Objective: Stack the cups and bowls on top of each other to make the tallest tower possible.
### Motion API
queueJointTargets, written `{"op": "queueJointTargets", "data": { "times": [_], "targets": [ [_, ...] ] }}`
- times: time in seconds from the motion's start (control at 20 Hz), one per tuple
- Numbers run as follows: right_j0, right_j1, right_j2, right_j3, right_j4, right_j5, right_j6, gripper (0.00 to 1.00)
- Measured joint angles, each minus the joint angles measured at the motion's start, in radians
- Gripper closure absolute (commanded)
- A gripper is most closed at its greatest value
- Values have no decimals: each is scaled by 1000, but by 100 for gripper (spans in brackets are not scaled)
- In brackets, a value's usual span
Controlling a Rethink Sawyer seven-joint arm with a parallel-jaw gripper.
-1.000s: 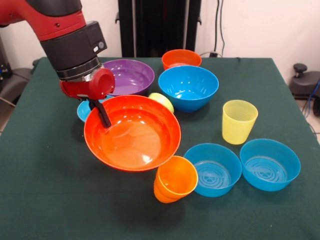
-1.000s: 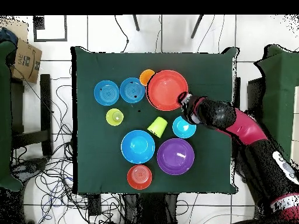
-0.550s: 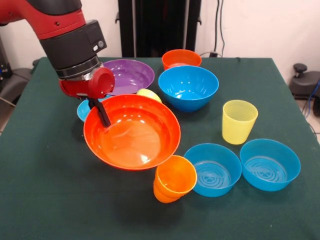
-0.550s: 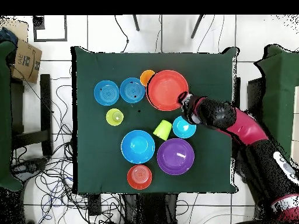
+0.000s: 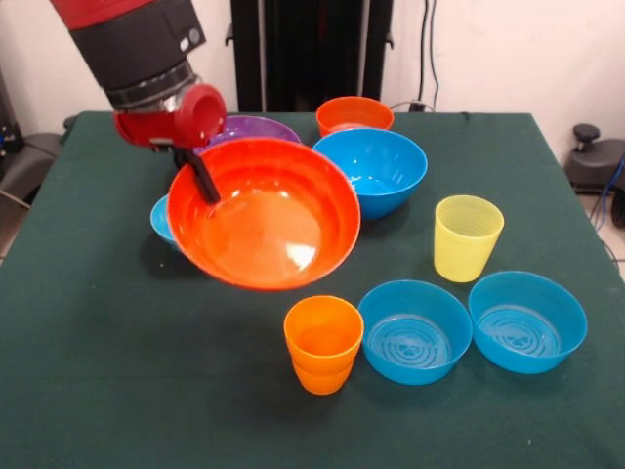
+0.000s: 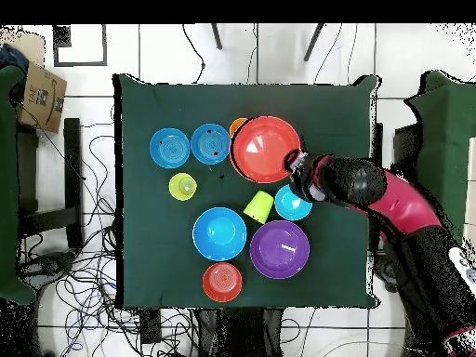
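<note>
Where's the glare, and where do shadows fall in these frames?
Front view: bright highlight inside the lifted large orange bowl, gripped at its rim by the tool; its shadow darkens the cloth below. Overhead view: flatter light, bright glint in the same bowl, no distinct shadows on the table.

Large orange bowl [image 5: 264, 213] tilted, lifted above upright orange cup [image 5: 322, 344].

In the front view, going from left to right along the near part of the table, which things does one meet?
Orange cup → first medium blue bowl → second medium blue bowl. The pale yellow cup stands farther back, above the gap between the two bowls.
</note>
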State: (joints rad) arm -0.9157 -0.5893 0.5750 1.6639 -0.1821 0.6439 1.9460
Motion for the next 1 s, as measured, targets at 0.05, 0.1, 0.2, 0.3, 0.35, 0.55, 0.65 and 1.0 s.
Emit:
{"op": "queueJointTargets", "data": {
  "times": [0.05, 0.1, 0.2, 0.3, 0.35, 0.55, 0.65, 1.0],
  "targets": [
    [0, -9, 1, 1, 3, 18, 0, 100],
    [0, -26, 2, 2, 10, 57, 0, 100],
    [0, -43, 3, 2, 17, 94, 0, 100],
    [0, -59, 4, 2, 25, 127, 0, 100],
    [0, -63, 4, 2, 26, 132, 0, 100],
    [1, -78, 6, 3, 34, 140, 0, 100],
    [6, -79, 7, 5, 36, 135, 0, 100],
    [32, -55, 9, 16, 36, 23, 0, 100]
  ]
}}
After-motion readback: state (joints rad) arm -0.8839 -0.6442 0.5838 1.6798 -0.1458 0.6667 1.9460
